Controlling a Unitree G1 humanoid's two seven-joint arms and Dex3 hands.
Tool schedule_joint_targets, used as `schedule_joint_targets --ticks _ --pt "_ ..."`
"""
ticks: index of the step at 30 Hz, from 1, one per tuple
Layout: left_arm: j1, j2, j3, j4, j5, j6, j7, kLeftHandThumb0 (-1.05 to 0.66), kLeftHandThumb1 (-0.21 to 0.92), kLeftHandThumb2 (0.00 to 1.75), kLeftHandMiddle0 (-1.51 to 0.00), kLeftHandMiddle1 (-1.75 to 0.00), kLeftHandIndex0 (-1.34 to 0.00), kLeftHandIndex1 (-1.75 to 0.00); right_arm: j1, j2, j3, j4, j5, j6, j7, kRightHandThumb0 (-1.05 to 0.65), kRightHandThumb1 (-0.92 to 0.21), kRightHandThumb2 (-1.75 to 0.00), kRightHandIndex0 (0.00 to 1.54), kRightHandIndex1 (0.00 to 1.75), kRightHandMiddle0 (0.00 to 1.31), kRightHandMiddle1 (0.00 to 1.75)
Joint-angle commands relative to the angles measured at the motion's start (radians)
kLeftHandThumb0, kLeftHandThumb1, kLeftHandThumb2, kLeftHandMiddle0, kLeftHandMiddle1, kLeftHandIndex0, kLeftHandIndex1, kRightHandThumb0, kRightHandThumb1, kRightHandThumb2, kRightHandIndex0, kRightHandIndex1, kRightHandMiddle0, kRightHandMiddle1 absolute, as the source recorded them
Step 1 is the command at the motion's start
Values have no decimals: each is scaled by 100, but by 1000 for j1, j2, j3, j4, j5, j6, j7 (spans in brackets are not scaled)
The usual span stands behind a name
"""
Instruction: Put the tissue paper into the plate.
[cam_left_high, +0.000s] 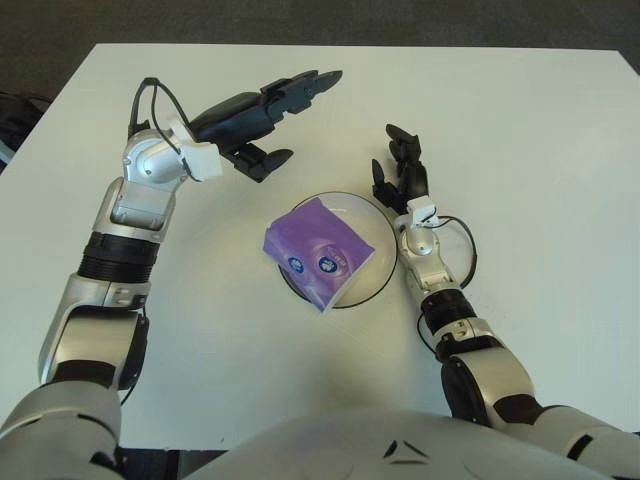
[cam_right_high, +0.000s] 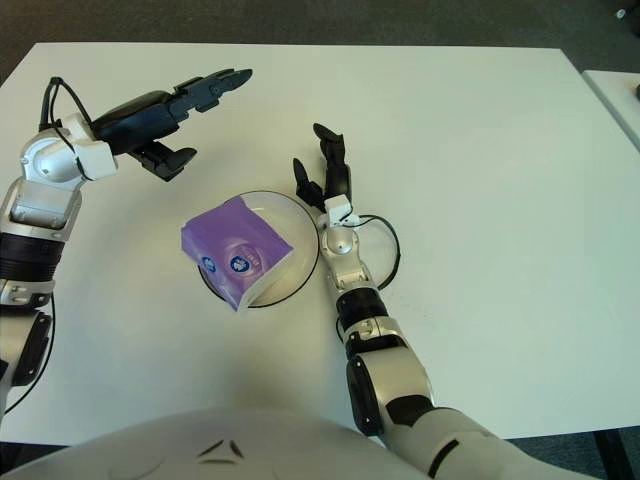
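White table (cam_left_high: 540, 150), dark grey floor (cam_left_high: 300, 20), possibly carpet

- Left hand (cam_left_high: 262, 112) held up at upper left, black fingers (cam_left_high: 310, 85) stretched straight and pointing up and to the right, thumb hanging below, nothing held.
- Left arm bent at the elbow, silver forearm rising from the lower left, wrist turned toward the right.
- Right hand (cam_left_high: 401, 172) at centre right, fingers (cam_left_high: 405, 142) loosely spread and pointing away from the body, empty.
- Right forearm running from the lower right up toward the centre, wrist straight.
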Motion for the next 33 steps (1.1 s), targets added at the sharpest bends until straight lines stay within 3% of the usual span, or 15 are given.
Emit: schedule_joint_targets --ticks 1,5,11,33 --pt "-32 -22 0 137 92 -132 147 -73 92 105 0 0 0 -3 138 4 -7 132 15 84 7 -82 -92 -54 15 52 0 72" --pt "25 -98 44 2 -91 201 85 -79 92 106 0 0 0 -6 138 3 -6 135 11 86 4 -82 -92 -54 15 53 0 72" --pt "62 -127 62 -90 -113 362 114 -86 92 110 0 0 0 -5 141 2 -6 136 9 82 6 -81 -92 -54 15 53 0 73" --pt "169 -246 121 -94 -148 509 280 -90 92 120 0 0 -2 -4 159 -1 -5 112 10 83 11 -79 -92 -50 15 55 0 75"
